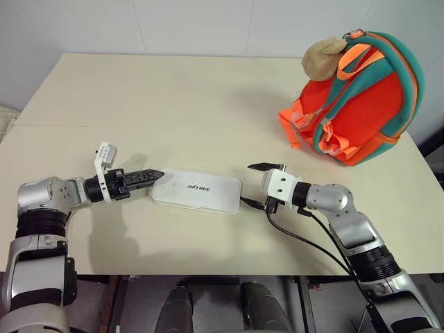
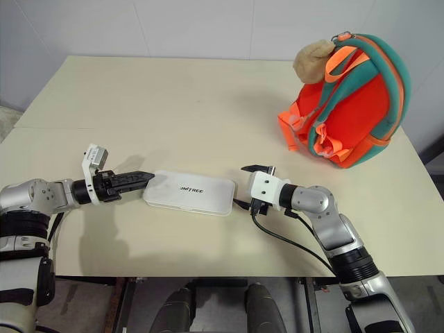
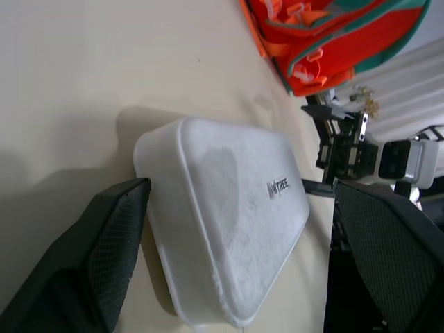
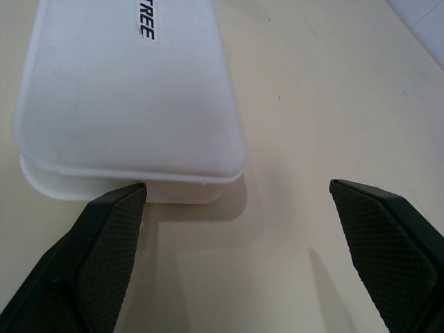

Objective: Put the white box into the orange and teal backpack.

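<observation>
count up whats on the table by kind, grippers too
white box: 1
orange and teal backpack: 1
tan plush bear attached to the backpack: 1
gripper: 2, the left gripper and the right gripper, both open, one at each end of the box
total: 5

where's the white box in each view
left eye view: white box low centre, between both grippers.
right eye view: low centre.
left wrist view: centre.
right wrist view: upper left.
Shared landmark: its dark UNITREE lettering.
</observation>
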Motion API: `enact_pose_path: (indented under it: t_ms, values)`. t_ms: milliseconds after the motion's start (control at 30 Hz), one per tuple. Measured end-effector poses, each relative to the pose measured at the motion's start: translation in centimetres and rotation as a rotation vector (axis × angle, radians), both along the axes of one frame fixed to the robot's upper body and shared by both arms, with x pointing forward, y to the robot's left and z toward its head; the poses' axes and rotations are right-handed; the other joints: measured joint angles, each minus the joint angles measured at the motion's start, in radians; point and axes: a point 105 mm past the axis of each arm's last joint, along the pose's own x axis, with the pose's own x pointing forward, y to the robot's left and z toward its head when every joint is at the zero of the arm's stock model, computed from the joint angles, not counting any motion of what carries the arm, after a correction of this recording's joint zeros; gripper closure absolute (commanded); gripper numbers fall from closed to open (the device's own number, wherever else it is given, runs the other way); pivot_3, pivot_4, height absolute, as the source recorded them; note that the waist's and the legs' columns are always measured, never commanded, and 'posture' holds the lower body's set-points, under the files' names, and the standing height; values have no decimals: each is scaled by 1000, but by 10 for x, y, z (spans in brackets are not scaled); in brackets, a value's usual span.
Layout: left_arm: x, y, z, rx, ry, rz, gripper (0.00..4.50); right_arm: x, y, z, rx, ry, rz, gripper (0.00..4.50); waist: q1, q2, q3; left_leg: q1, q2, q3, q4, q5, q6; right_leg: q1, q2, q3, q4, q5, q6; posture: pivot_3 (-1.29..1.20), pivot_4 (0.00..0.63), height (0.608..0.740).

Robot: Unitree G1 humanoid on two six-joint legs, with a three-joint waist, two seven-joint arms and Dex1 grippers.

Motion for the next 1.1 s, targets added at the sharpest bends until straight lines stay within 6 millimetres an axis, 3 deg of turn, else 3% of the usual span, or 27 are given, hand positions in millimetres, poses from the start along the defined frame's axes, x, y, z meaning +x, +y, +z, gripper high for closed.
enact_pose_path:
  t_ms: [700,1100]
  values:
    - [1,-3,0,20,8,-14,0,8,7,-7,-66,-46,29,34,-1,0,0,1,0,0,0,0,0,1,0,0,0,0,0,0,150,740]
    - [1,-6,0,28,-1,-25,0,16,-4,-2,-111,-110,-12,34,4,0,0,1,-1,0,1,0,0,2,0,0,0,0,0,0,150,740]
